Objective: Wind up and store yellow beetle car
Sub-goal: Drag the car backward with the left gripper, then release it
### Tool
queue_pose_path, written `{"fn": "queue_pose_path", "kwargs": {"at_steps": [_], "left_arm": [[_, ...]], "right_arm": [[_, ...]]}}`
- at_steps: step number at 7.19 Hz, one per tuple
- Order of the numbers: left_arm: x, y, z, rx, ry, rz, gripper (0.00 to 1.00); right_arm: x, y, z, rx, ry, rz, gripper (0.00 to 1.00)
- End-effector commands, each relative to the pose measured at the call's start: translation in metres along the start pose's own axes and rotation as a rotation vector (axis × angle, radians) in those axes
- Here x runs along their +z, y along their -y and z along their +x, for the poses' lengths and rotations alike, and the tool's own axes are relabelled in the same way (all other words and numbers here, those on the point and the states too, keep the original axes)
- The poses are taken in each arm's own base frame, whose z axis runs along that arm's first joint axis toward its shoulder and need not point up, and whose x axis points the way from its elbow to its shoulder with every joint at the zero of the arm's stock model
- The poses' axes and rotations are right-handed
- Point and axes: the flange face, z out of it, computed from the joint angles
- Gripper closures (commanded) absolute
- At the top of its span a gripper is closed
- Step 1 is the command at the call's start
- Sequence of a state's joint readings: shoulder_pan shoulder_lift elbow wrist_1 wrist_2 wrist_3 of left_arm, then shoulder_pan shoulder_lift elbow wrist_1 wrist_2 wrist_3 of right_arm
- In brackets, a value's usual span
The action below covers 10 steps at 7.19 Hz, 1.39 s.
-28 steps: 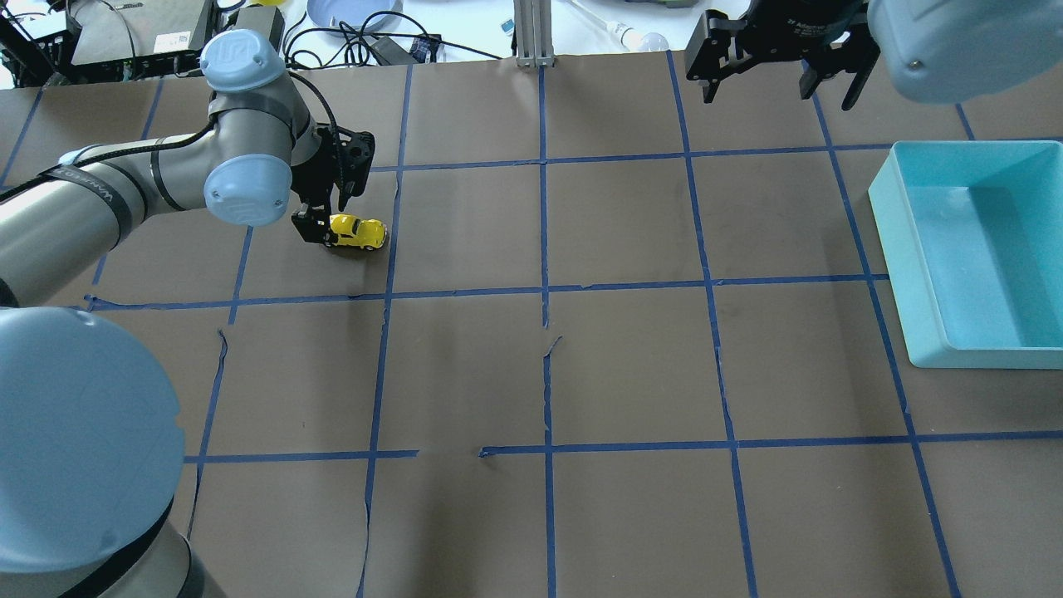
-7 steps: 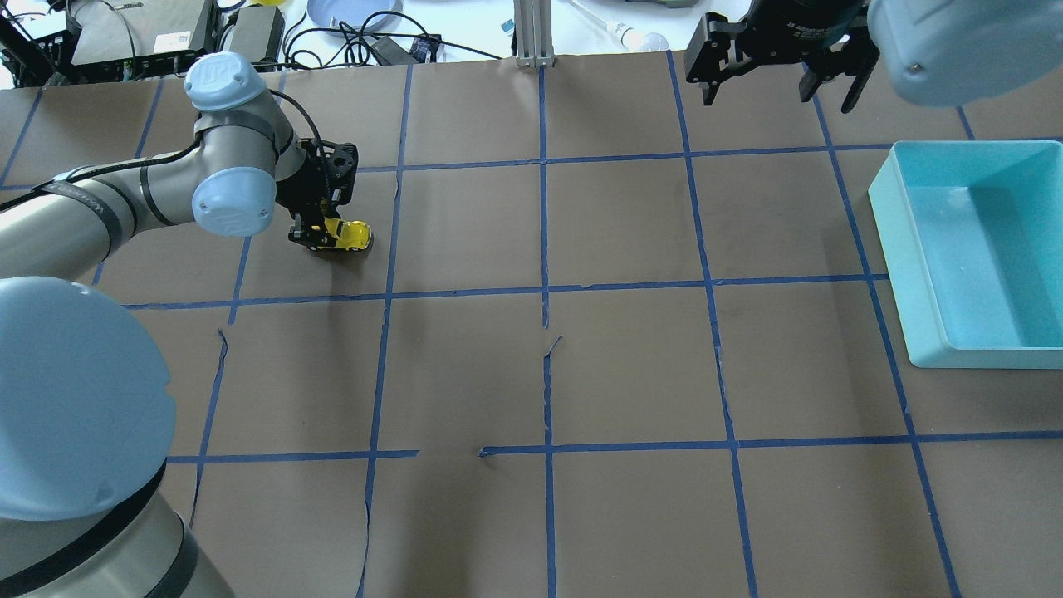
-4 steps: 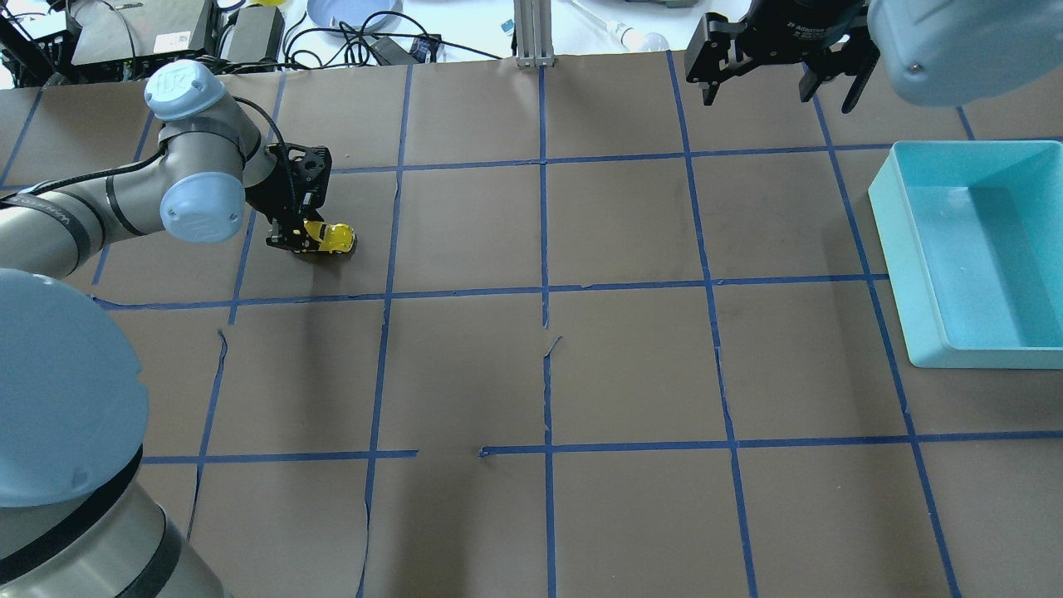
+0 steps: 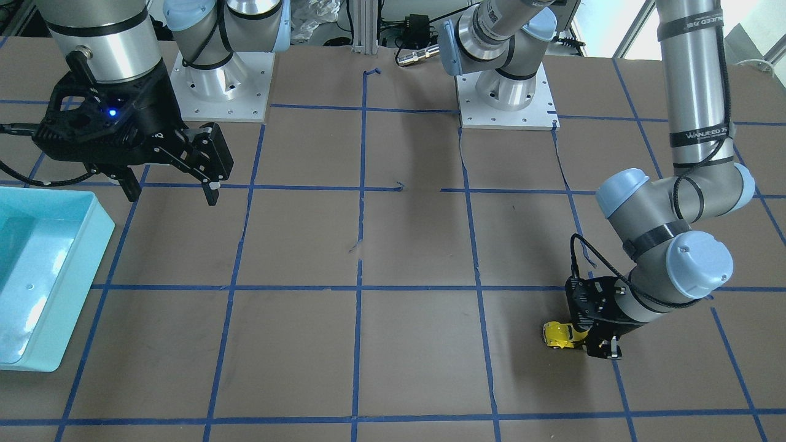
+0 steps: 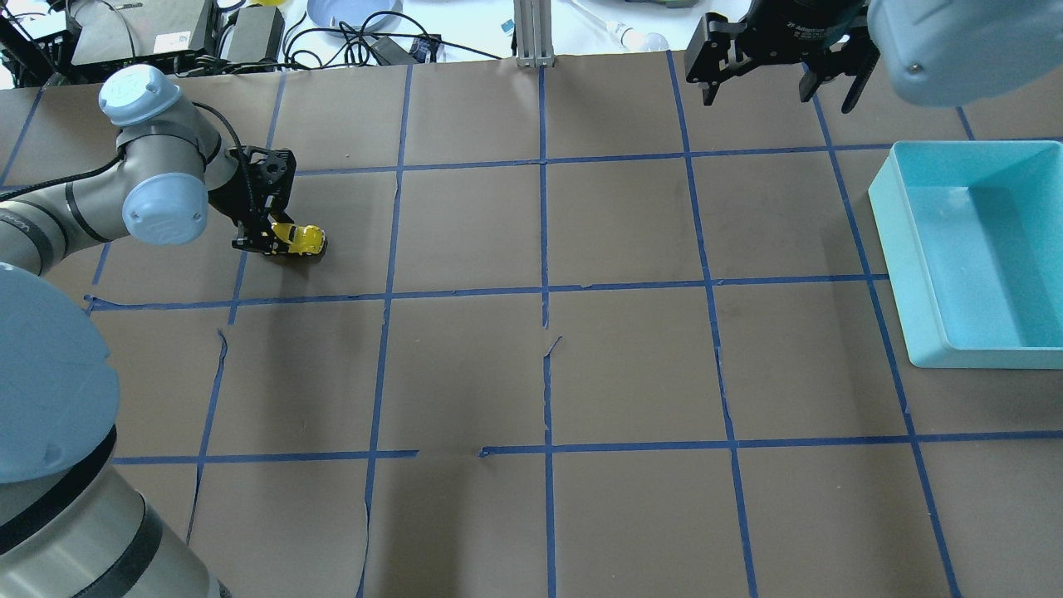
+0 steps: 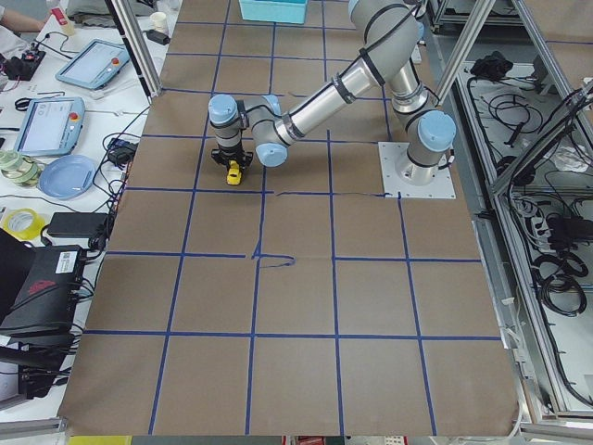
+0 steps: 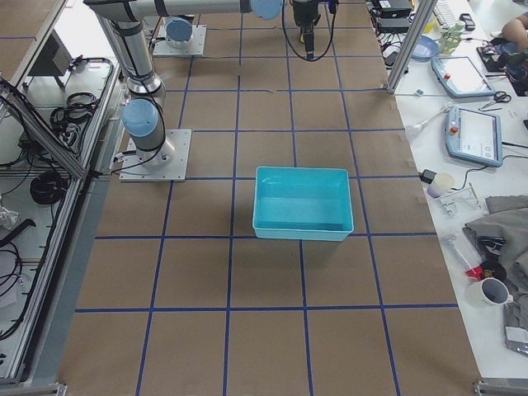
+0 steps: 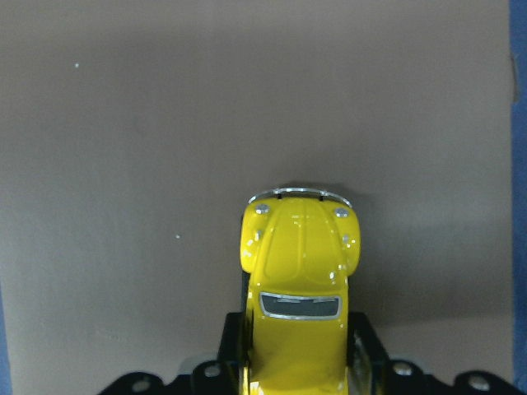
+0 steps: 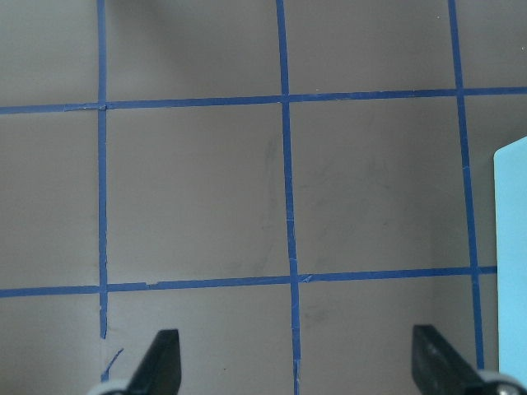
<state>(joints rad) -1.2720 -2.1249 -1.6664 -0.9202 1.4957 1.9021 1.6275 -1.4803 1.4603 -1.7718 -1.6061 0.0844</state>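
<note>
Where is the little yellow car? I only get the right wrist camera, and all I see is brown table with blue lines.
Observer: The yellow beetle car is over on the robot's left side of the table, far from your camera.
Operator: Is anything holding it?
Observer: Yes. The left jaws are shut on its back end, and its nose sticks out in front of them.
Operator: What's the light blue bit at the edge of my picture?
Observer: That's the corner of a teal bin on the robot's right side. The car is not in it.
</note>
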Motion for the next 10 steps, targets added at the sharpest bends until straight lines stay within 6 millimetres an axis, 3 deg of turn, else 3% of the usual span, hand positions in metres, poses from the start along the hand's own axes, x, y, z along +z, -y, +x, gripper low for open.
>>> {"fn": "queue_pose_path", "kwargs": {"at_steps": [1,4,5,10], "left_arm": [[-0.001,-0.023,0.003,-0.023,0.002,0.001,0.84],[-0.005,-0.036,0.006,-0.043,0.004,-0.008,0.8],[-0.004,-0.037,0.006,-0.045,0.004,-0.005,0.24],[-0.017,-0.032,0.006,-0.051,0.012,-0.008,0.23]], "right_arm": [[0.0,0.0,0.0,0.0,0.0,0.0,0.0],[0.0,0.0,0.0,0.0,0.0,0.0,0.0],[0.0,0.0,0.0,0.0,0.0,0.0,0.0],[0.0,0.0,0.0,0.0,0.0,0.0,0.0]]}}
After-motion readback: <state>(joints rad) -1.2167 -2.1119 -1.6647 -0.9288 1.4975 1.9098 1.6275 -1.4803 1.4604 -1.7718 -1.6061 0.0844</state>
